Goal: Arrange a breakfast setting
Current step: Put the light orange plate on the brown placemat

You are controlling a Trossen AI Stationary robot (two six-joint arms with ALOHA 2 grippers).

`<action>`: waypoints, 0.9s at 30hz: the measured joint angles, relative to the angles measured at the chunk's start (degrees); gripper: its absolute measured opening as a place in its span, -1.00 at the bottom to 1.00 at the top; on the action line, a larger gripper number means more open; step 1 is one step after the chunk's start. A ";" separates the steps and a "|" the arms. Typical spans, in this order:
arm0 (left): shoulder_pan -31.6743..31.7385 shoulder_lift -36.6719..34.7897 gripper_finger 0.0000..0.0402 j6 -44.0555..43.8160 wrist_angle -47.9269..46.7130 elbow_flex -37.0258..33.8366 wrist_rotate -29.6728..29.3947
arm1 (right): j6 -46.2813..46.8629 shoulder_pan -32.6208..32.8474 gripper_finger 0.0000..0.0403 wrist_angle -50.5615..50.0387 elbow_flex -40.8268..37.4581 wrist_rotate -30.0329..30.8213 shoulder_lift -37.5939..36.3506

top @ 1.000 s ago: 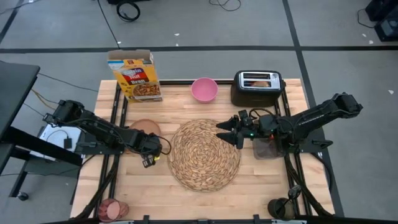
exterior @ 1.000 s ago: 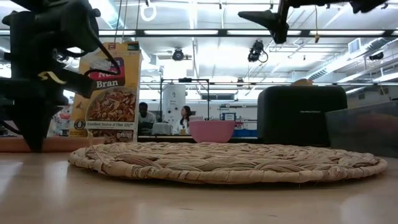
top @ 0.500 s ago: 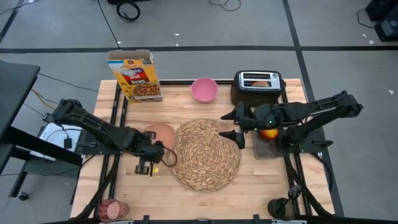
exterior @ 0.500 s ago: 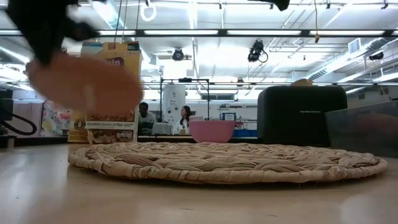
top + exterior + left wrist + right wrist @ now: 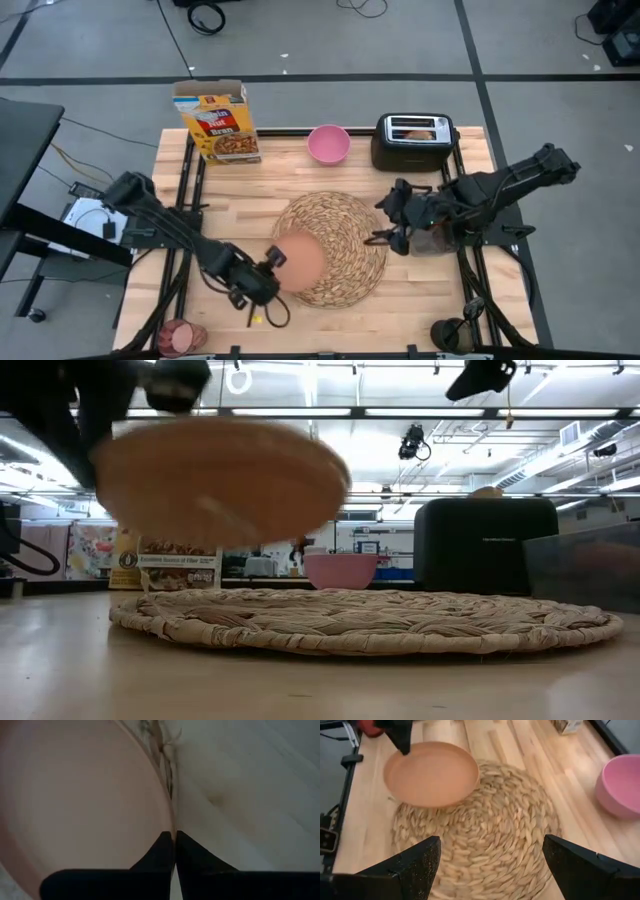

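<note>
The left end effector [image 5: 268,272] had its fingers pinched tight on the rim of the plate [image 5: 299,262], and the plate hung over the placemat [image 5: 340,232], covering its eight-to-nine o'clock edge in the high view. From table height the plate [image 5: 222,482] floated clear above the woven mat [image 5: 365,620], tilted a little, with daylight between the two. The left wrist view showed both dark fingers [image 5: 165,851] closed on the plate's edge [image 5: 75,800], with the bare wood of the table [image 5: 250,780] alongside. Over at three o'clock of the mat, the right end effector [image 5: 392,222] hovered with its fingers spread wide, holding nothing; its own camera looked down between those open fingers [image 5: 415,862] onto the mat [image 5: 485,835] and the plate [image 5: 430,772]. The pink bowl [image 5: 328,144] sat on the table at twelve o'clock of the mat, well apart from it. At about one o'clock stood the black toaster [image 5: 414,141] with a slice of toast [image 5: 420,129] in a slot. A cereal box [image 5: 220,122] stood at eleven o'clock near the table's far edge. Down at seven o'clock, by the near edge of the table [image 5: 440,300], sat the pinkish tumbler [image 5: 182,337]. A dark container [image 5: 428,240] sat at three o'clock, partly hidden under the right arm.
</note>
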 joint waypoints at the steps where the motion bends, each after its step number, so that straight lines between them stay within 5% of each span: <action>1: 0.18 1.60 -0.93 0.69 0.90 0.00 0.02 | 0.64 0.55 0.75 -0.33 0.00 0.22 0.27; 8: 0.26 8.57 -0.89 1.15 3.72 -0.02 -0.02 | 1.98 3.42 0.75 -1.28 0.00 0.37 3.38; 17: 0.17 9.35 -0.86 -1.91 5.19 -0.02 0.66 | 1.26 3.26 0.75 -0.51 -0.02 -0.67 9.82; 27: -1.53 7.64 -0.52 -3.27 6.48 0.39 3.74 | -0.81 -2.08 0.75 -0.30 2.11 -4.05 12.00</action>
